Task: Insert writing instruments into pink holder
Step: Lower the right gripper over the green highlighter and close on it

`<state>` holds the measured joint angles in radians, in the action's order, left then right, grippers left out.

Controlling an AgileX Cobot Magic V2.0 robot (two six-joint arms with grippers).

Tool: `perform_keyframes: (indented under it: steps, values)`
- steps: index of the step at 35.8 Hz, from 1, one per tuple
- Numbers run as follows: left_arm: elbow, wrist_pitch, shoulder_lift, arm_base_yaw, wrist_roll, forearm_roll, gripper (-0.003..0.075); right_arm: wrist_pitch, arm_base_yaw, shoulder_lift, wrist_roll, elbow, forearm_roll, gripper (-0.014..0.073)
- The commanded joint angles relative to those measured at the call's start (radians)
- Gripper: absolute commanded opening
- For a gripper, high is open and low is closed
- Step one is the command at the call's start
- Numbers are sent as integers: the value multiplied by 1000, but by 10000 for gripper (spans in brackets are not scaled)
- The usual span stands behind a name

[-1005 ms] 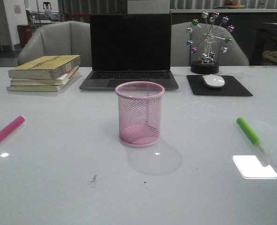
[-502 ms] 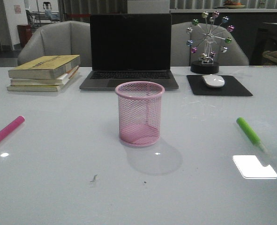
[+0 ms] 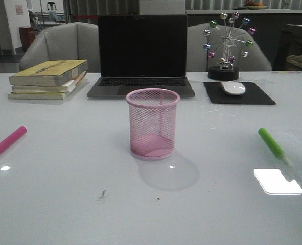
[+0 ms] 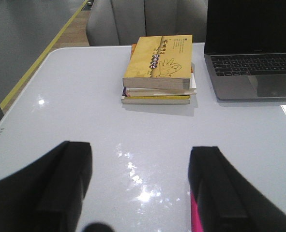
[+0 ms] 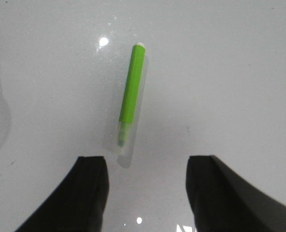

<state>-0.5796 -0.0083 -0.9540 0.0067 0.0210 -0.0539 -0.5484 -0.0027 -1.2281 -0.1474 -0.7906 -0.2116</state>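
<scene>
- We see a white counter (image 3: 64, 204) carrying everything, glossy with light reflections.
- At the far side a dark laptop (image 3: 142, 53) stands open, screen black.
- Far left lies a stack of books (image 3: 48, 79), a yellow one on top.
- Far right, a black mouse pad (image 3: 238, 94) holds a white mouse (image 3: 233, 88), with a small ferris-wheel ornament (image 3: 227, 45) just behind.
- The pink holder (image 3: 153, 124) stands upright at the counter's middle, nothing inside it.
- The pink pen (image 3: 6, 142) lies flat at the near left edge, well apart from the holder.
- The green pen (image 3: 273, 145) lies flat at the right, pale end nearer us.
- Our left gripper (image 4: 140, 193) is spread wide and holds nothing; the pink pen peeks out beside one finger.
- Our right gripper (image 5: 147, 193) is likewise wide apart and holds nothing, above the green pen's pale end.
</scene>
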Motion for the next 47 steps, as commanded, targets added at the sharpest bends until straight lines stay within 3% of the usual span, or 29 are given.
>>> perform_keyframes:
  steps: [1,13,22,47]
  values:
    - [-38,-91,10,0,9,8,489,-34,0,-61,-4,-125,-11,478]
    - [-38,-85,10,0,9,24,489,-284,0,-343,-5,-455,-11,478]
    - [-38,-85,10,0,9,38,489,-350,4,-516,-5,-609,-18,478]
    - [-38,-85,10,0,9,43,489,-337,69,-755,-2,-693,36,475]
